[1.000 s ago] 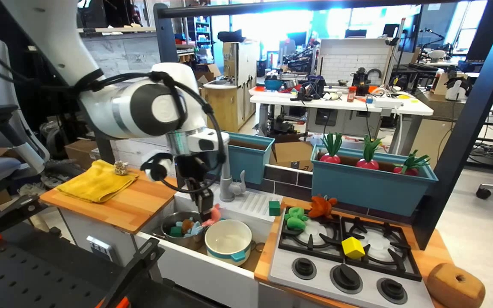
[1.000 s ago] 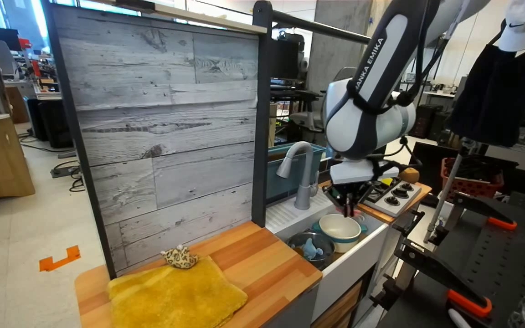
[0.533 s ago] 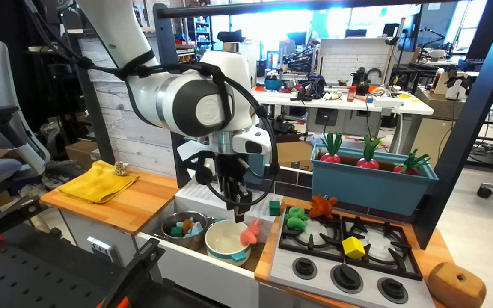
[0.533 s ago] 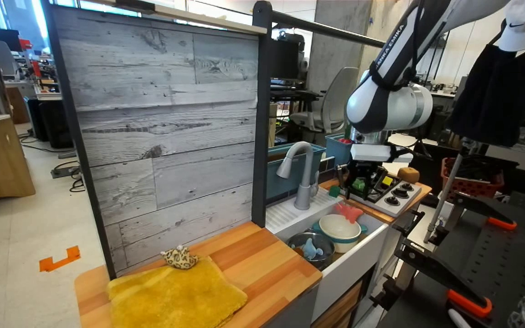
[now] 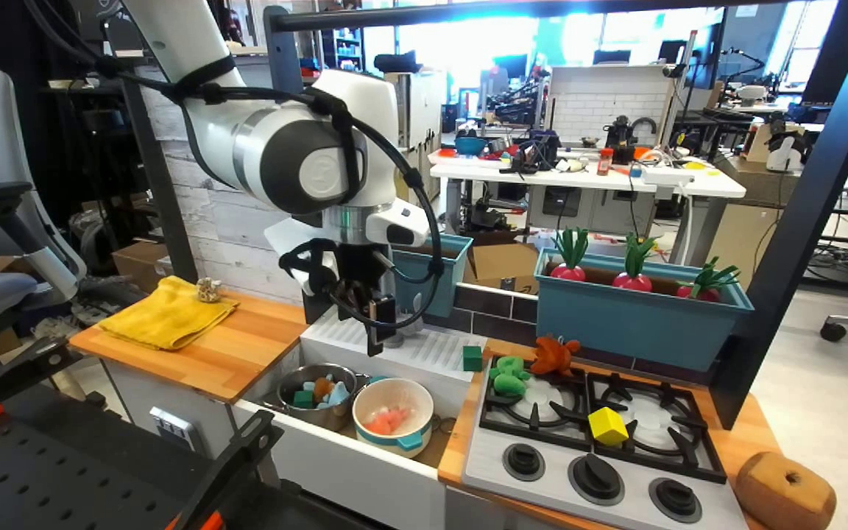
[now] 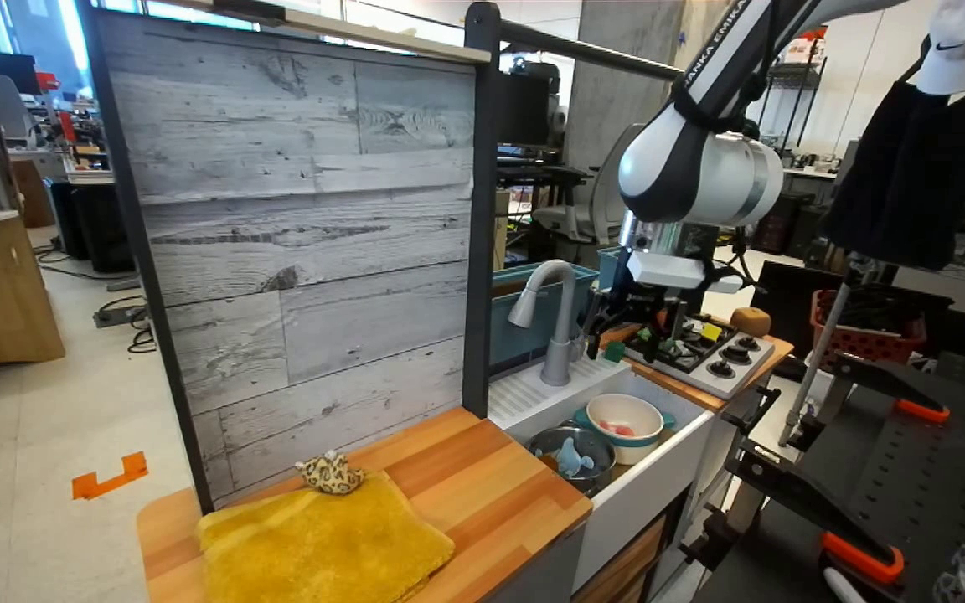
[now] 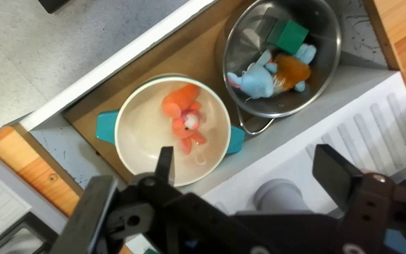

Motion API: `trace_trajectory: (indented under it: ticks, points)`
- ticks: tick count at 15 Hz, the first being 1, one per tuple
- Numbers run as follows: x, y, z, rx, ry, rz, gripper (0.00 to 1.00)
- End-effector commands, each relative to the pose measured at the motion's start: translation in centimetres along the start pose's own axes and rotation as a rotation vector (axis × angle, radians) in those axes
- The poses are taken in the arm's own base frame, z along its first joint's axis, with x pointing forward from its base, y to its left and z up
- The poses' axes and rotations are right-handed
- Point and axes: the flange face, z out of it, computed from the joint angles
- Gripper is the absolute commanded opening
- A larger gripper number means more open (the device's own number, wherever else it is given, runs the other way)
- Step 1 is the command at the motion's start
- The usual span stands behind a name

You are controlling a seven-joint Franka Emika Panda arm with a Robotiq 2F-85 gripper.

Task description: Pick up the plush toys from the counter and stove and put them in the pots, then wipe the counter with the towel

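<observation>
In an exterior view we see a cluttered desk point(image 5: 578, 179) beyond, a towel point(image 5: 170, 316) on the wooden worktop point(image 5: 251, 342), a green toy point(image 5: 510, 384) on the stove point(image 5: 555, 453). In an exterior view we read "ANKA EMIKA" on the arm point(image 6: 683, 159); a spotted toy point(image 6: 332, 475) sits at the towel's edge. In the wrist view we find the jaws spread wide, an orange toy point(image 7: 178, 104) in the cream pot point(image 7: 139, 130).

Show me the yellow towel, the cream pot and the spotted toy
Yellow towel point(image 6: 323, 546), in an exterior view: cloth's middle.
Cream pot point(image 7: 149, 131), in the wrist view: interior.
Spotted toy point(image 6: 332, 476), in an exterior view: body.
</observation>
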Motion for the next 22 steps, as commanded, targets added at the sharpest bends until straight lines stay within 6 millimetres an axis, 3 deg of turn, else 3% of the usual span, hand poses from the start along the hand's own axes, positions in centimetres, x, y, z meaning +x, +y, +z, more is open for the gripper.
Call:
trace_trajectory:
  ticks: [1,6,9,10,12,14,15,22]
  points:
    - [-3.5,-2.8,-0.5,0.052,0.016,-0.156,1.0]
    - [-12.7,-11.8,1.1,0.11,0.147,-0.401,1.0]
    - [-17.1,-18.9,-0.1,0.21,0.235,-0.527,1.0]
    - [-15.7,-16.8,1.7,0.169,0.183,-0.469,1.0]
    - [-17.9,-19.7,1.0,0.205,0.21,-0.519,1.0]
    - [-17.8,-19.8,0.7,0.207,0.215,-0.52,1.0]
    - [-17.0,-19.8,1.6,0.208,0.272,-0.526,1.0]
    - [-17.5,-28.2,4.5,0.394,0.446,-0.542,1.0]
